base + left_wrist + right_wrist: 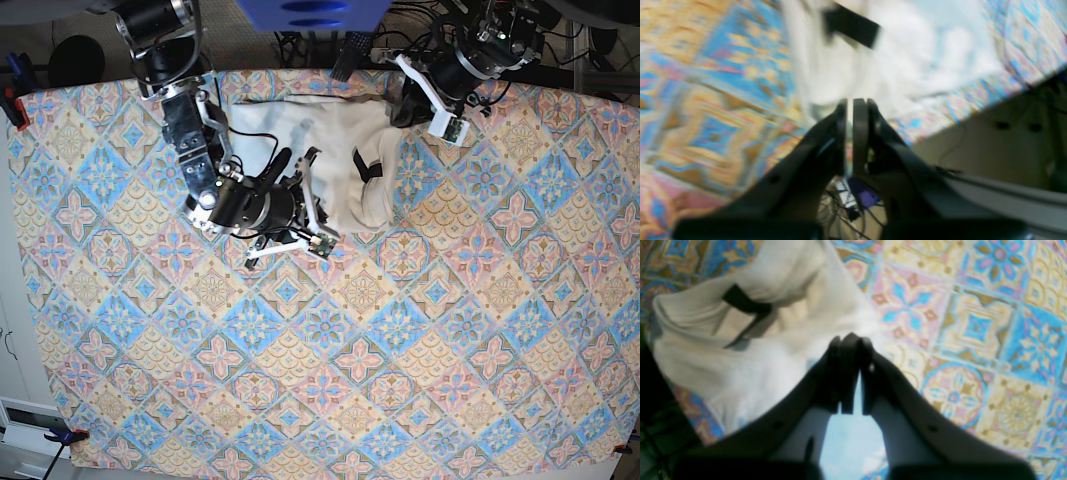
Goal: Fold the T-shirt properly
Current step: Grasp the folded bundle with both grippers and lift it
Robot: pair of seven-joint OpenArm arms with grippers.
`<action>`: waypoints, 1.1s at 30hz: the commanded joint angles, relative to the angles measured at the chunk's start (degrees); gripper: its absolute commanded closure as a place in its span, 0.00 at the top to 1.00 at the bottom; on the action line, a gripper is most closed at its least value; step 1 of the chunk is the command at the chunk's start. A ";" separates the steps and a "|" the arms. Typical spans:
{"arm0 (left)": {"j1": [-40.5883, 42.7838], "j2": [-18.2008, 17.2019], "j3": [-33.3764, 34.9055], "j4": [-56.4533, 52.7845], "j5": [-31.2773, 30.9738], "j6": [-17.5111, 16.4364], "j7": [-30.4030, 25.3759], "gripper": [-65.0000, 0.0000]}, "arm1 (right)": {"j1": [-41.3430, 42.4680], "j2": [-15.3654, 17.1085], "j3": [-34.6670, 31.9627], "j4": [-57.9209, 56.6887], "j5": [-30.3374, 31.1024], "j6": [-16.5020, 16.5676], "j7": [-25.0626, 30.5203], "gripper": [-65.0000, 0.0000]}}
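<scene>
The white T-shirt (340, 140) lies bunched and partly folded at the far middle of the table, plain side showing, with a black strip (366, 165) on it. It also shows in the left wrist view (907, 50) and the right wrist view (740, 366). My right gripper (300, 188) is over the shirt's near edge, its jaws shut (850, 340) with cloth running under them. My left gripper (398, 112) is at the shirt's far right corner, its jaws almost closed (849, 103) at the cloth's edge. The left wrist view is blurred.
A tile-patterned tablecloth (400, 330) covers the whole table. The table's far edge (973, 96) runs close to my left gripper, with floor and cables beyond it. A blue object (310, 10) sits past the far edge. Clamps (10, 100) hold the cloth's corners.
</scene>
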 commanded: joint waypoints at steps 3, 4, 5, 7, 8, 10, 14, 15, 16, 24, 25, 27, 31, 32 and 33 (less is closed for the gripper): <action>-0.52 0.06 -0.11 -0.66 -0.65 -0.06 -1.03 0.03 | 3.35 -3.17 -5.56 -3.45 -2.52 -0.03 1.53 0.03; -0.96 0.68 -0.02 -1.36 -0.65 -0.06 -1.03 0.03 | 4.14 -3.96 -6.79 -5.38 -2.70 -0.03 1.79 0.03; -1.13 0.94 0.15 -2.15 -0.65 -0.06 -1.03 0.03 | 4.66 -4.31 -7.23 -6.87 -2.79 -0.03 2.41 0.03; -1.22 1.21 0.24 -3.82 -0.65 -0.06 -1.03 0.03 | 5.54 -4.49 -7.59 -9.86 -2.79 -0.03 4.61 0.03; -1.31 1.38 0.24 -4.44 -0.65 -0.06 -1.03 0.03 | 6.07 -4.57 -7.59 -11.45 -2.79 -0.03 5.66 0.03; -1.40 1.38 0.24 -5.14 -0.65 -0.06 -1.12 0.03 | 7.48 -4.57 -7.67 -14.17 -2.79 -0.03 6.89 0.03; -2.37 1.38 0.24 -5.84 -0.57 0.02 -1.03 0.03 | 11.08 -5.37 -9.96 -21.38 -2.79 -0.03 10.15 0.03; -2.37 1.38 0.24 -6.20 -0.57 0.02 -1.03 0.03 | 11.79 -5.37 -11.45 -23.05 -2.79 -0.03 11.38 0.03; -2.45 1.38 0.24 -6.37 -0.57 0.02 -1.03 0.03 | 12.66 -5.37 -13.12 -24.81 -2.79 -0.03 12.78 0.03; -3.16 1.38 0.33 -6.64 -0.57 0.02 -1.03 0.03 | 13.46 -7.83 -19.01 -28.94 -2.70 -0.03 18.15 0.03; -3.16 1.38 0.33 -6.64 -0.65 0.02 -1.03 0.03 | 13.37 -7.83 -19.01 -28.33 -2.70 -0.03 18.06 0.03; -3.16 1.29 0.33 -6.46 -0.74 0.02 -1.03 0.03 | 13.19 -7.56 -18.93 -25.34 -2.52 -0.03 18.06 0.03; -1.84 0.94 1.12 -6.20 -0.83 -0.06 -1.38 0.03 | 13.19 -6.07 -15.94 -16.72 -2.35 -0.03 14.72 0.03; -1.66 0.68 1.65 -5.67 -0.74 -0.06 -1.38 0.03 | 13.19 -5.98 -14.35 -15.23 -1.82 -0.03 13.57 0.03; -1.57 -0.29 2.17 -4.96 -0.74 -0.06 -1.38 0.03 | 13.28 -5.72 -12.68 -14.08 -0.50 -0.03 12.96 0.03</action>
